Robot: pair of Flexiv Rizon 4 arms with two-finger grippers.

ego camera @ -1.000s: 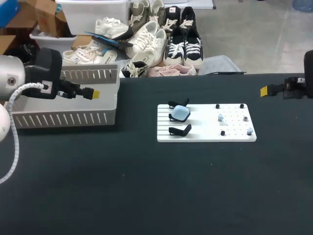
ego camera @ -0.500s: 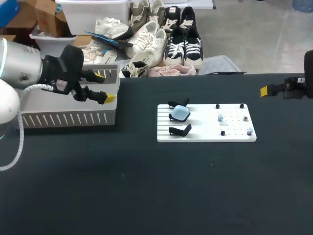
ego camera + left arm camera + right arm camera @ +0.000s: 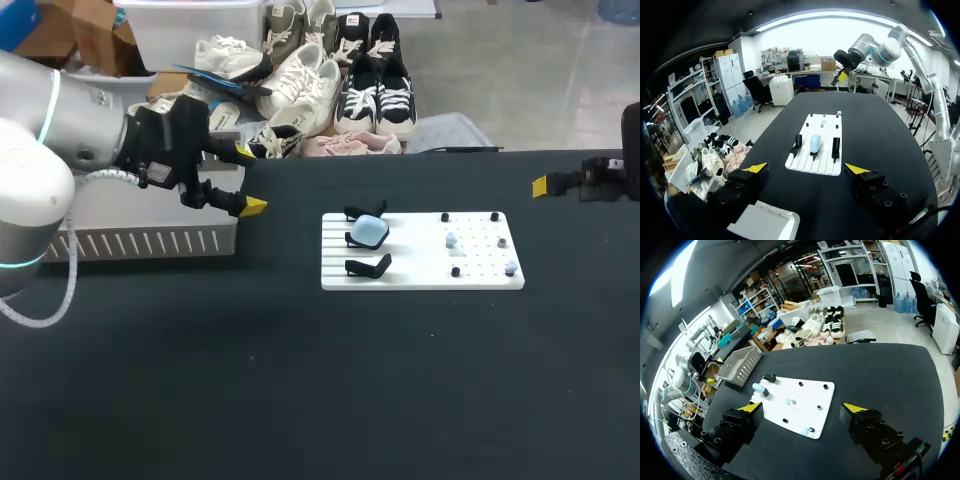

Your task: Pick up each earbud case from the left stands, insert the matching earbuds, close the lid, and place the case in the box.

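Black table (image 3: 400, 380), one white board (image 3: 420, 277), three stands (image 3: 368, 266), one case (image 3: 370, 232)

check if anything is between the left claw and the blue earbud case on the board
Nothing visible. Only bare black table lies between the open left claw and the earbud case; two empty black stands flank the case on the white board, not in front.

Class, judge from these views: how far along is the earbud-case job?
Done: maybe two cases, since two stands sit empty; no case shows in the visible part of the box. In hand: nothing, left end effector is open near the box. Left: the blue earbud case on its stand, earbuds on their pegs.
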